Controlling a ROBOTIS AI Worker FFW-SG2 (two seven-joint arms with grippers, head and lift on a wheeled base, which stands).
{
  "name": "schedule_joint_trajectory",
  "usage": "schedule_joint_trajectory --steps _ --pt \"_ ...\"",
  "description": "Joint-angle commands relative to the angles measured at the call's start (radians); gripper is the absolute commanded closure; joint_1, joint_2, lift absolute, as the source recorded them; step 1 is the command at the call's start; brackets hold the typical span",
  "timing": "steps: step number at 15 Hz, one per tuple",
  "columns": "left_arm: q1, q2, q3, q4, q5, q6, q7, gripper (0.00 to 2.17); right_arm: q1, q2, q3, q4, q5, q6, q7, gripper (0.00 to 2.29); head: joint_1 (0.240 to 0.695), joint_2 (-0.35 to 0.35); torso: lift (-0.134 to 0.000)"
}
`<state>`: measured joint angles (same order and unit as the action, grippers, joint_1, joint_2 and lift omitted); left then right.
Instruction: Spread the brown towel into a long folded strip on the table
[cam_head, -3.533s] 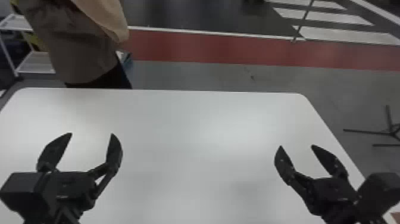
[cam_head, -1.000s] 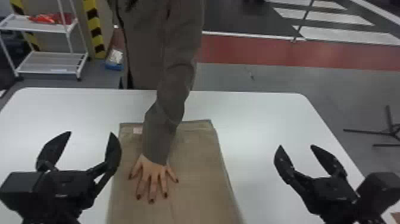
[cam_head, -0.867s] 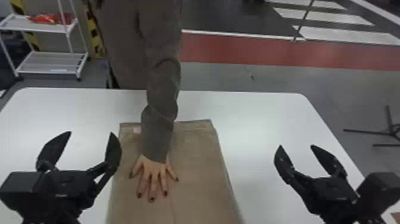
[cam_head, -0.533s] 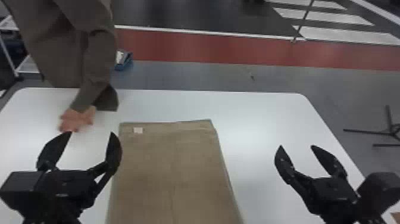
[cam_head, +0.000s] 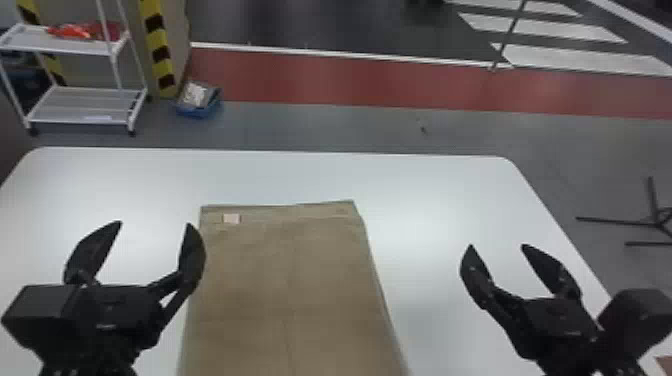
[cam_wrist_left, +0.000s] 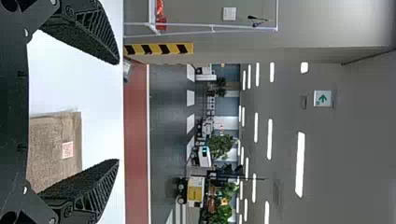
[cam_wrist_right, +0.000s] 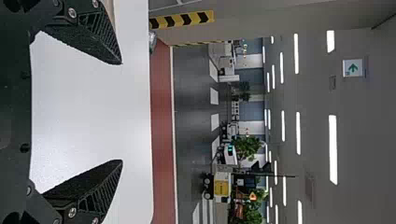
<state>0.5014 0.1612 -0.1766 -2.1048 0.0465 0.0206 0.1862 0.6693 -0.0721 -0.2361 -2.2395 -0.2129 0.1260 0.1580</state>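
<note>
Brown towel (cam_head: 290, 280), spread flat between my two grippers: my left gripper (cam_head: 154, 224) hangs by its left edge, jaws wide apart around nothing, and my right gripper (cam_head: 497, 246) is well off its right edge, jaws parted too. Beyond them, the towel's far edge, with a pale tag (cam_head: 231, 218), lies on the white table (cam_head: 425, 200). The hand that pressed it flat has withdrawn, so I judge my folding can begin; it is broad, not yet a long strip

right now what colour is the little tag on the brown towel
The tag is pale pink, best seen in the left wrist view.
</note>
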Motion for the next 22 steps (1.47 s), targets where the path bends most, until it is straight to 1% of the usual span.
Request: schedule_joint_trajectory --steps 1,6,8,11,12,14,16,17,18,20,21,22 --pt "-0.024 -0.002 -0.004 0.023 0.004 0.034 -0.001 0.15 -0.010 0.000 0.000 0.018 0.003 -0.001 0.000 0.14 0.695 -0.171 -0.120" --pt "-0.084 -0.002 -0.017 0.098 0.013 0.040 -0.002 0.14 -0.042 -0.003 0.000 0.054 0.015 0.018 0.000 0.14 0.695 -0.177 -0.119" --pt "-0.136 -0.003 -0.023 0.154 0.021 0.059 -0.005 0.14 -0.054 -0.005 0.000 0.070 0.018 0.021 0.000 0.14 0.695 -0.179 -0.119" --pt "-0.276 -0.008 -0.072 0.301 0.035 0.114 -0.017 0.15 -0.077 -0.006 -0.002 0.101 0.024 0.030 0.000 0.14 0.695 -0.183 -0.119" --pt "-0.314 -0.009 -0.078 0.336 0.046 0.154 -0.022 0.15 -0.080 -0.008 0.000 0.107 0.024 0.030 0.000 0.14 0.695 -0.192 -0.119" --pt "-0.350 -0.011 -0.075 0.371 0.058 0.175 -0.034 0.14 -0.089 -0.017 0.000 0.113 0.024 0.030 0.000 0.14 0.695 -0.200 -0.119" --pt "-0.397 -0.012 -0.063 0.408 0.076 0.276 -0.074 0.15 -0.102 -0.025 0.008 0.130 0.023 0.033 0.000 0.14 0.695 -0.201 -0.119" --pt "-0.408 -0.011 -0.058 0.419 0.078 0.289 -0.090 0.15 -0.108 -0.029 0.012 0.135 0.023 0.033 0.000 0.14 0.695 -0.199 -0.119" --pt "-0.417 -0.011 -0.057 0.428 0.079 0.289 -0.094 0.21 -0.112 -0.034 0.018 0.138 0.023 0.033 0.000 0.14 0.695 -0.197 -0.119" --pt "-0.422 -0.011 -0.044 0.433 0.084 0.322 -0.120 0.21 -0.122 -0.041 0.027 0.150 0.023 0.033 0.000 0.14 0.695 -0.190 -0.119" --pt "-0.422 -0.012 -0.035 0.437 0.088 0.325 -0.134 0.22 -0.125 -0.051 0.034 0.152 0.021 0.033 0.000 0.14 0.695 -0.183 -0.119" --pt "-0.423 -0.012 -0.030 0.445 0.099 0.325 -0.140 0.28 -0.126 -0.054 0.034 0.156 0.017 0.036 0.000 0.14 0.695 -0.180 -0.119"
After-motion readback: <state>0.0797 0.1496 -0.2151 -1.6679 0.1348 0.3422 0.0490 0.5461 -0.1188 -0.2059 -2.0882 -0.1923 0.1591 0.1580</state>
